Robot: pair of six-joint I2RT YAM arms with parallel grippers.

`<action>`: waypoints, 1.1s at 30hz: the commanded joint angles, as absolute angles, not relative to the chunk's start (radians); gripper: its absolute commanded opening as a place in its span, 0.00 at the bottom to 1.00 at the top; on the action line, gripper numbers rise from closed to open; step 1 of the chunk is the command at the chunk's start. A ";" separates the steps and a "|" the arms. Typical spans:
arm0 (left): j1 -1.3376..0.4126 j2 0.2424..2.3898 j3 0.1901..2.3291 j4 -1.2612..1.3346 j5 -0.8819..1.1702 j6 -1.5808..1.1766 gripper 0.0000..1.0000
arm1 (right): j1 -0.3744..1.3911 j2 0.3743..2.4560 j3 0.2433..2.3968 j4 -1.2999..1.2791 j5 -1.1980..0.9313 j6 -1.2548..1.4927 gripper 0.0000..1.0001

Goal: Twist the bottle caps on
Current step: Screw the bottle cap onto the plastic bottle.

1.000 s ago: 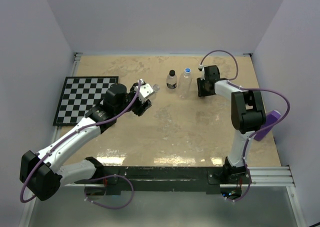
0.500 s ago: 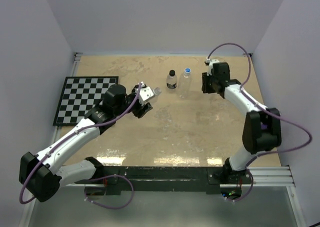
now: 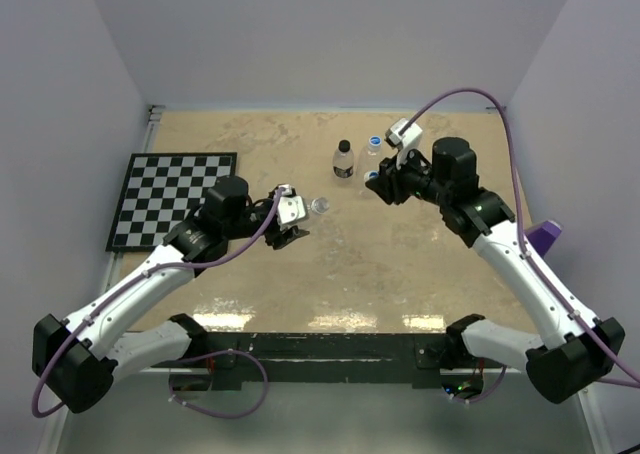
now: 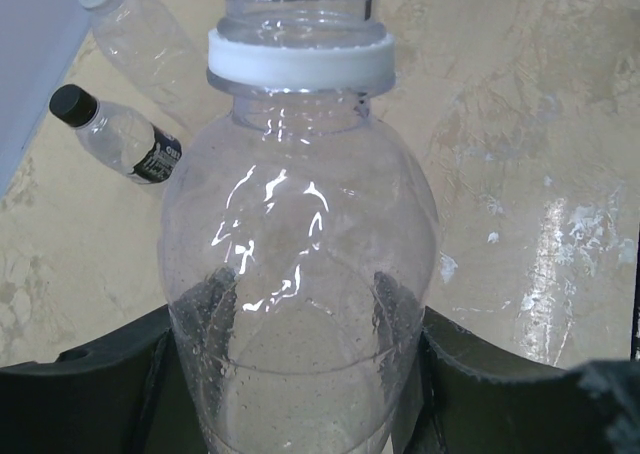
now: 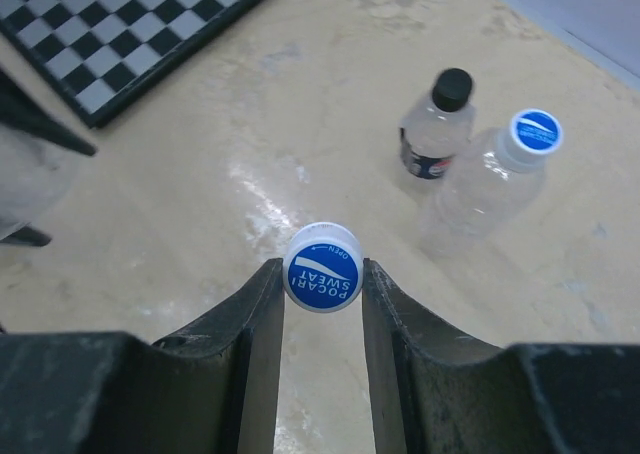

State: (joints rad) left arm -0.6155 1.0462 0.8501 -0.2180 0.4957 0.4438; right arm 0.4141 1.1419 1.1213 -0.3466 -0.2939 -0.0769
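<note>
My left gripper (image 3: 297, 217) (image 4: 300, 374) is shut on an uncapped clear bottle (image 3: 319, 206) (image 4: 300, 264), gripping its body; the open neck with a white ring (image 4: 300, 62) points away from the wrist. My right gripper (image 3: 377, 181) (image 5: 322, 276) is shut on a blue bottle cap (image 3: 372, 175) (image 5: 322, 267), pinched at its fingertips a short way right of the held bottle. Two other bottles stand behind with caps on: one black-capped (image 3: 343, 160) (image 5: 436, 124) (image 4: 115, 139), one blue-capped (image 3: 375, 144) (image 5: 497, 174) (image 4: 140, 34).
A black and white checkerboard (image 3: 170, 196) (image 5: 120, 34) lies at the left of the beige table (image 3: 400, 264). A purple object (image 3: 545, 237) shows at the right edge. White walls close in the back and sides.
My right arm has swung from the back right toward the centre, carrying the blue cap near the held bottle. My left gripper has shifted a little to the front with its bottle.
</note>
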 commanded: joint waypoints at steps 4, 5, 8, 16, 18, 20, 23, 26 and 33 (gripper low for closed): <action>-0.641 0.994 0.824 -0.201 0.539 0.477 0.41 | 0.506 1.026 1.120 -0.390 -0.572 -0.213 0.08; -0.643 0.996 0.824 -0.201 0.532 0.477 0.40 | 0.520 1.019 1.123 -0.390 -0.606 -0.228 0.07; -0.644 1.008 0.825 -0.198 0.541 0.472 0.39 | 0.552 1.011 1.137 -0.385 -0.684 -0.262 0.07; -0.644 1.006 0.818 -0.189 0.557 0.471 0.39 | 0.629 1.028 1.186 -0.361 -0.727 -0.301 0.07; -0.647 1.009 0.816 -0.186 0.564 0.471 0.39 | 0.638 1.038 1.196 -0.353 -0.744 -0.305 0.07; -0.646 1.012 0.816 -0.187 0.577 0.471 0.39 | 0.647 1.045 1.203 -0.338 -0.742 -0.302 0.07; -0.646 1.012 0.816 -0.189 0.591 0.472 0.38 | 0.664 1.060 1.215 -0.336 -0.746 -0.311 0.07; -0.646 1.011 0.816 -0.189 0.603 0.477 0.38 | 0.681 1.080 1.224 -0.339 -0.753 -0.321 0.07; -0.650 1.008 0.816 -0.198 0.626 0.495 0.37 | 0.698 1.108 1.232 -0.354 -0.727 -0.333 0.06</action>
State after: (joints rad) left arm -0.6430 1.0153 0.8196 -0.2241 0.5770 0.4656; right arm 0.6895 1.1069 1.1912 -0.3740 -0.7258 -0.3111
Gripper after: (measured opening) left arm 0.601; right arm 0.355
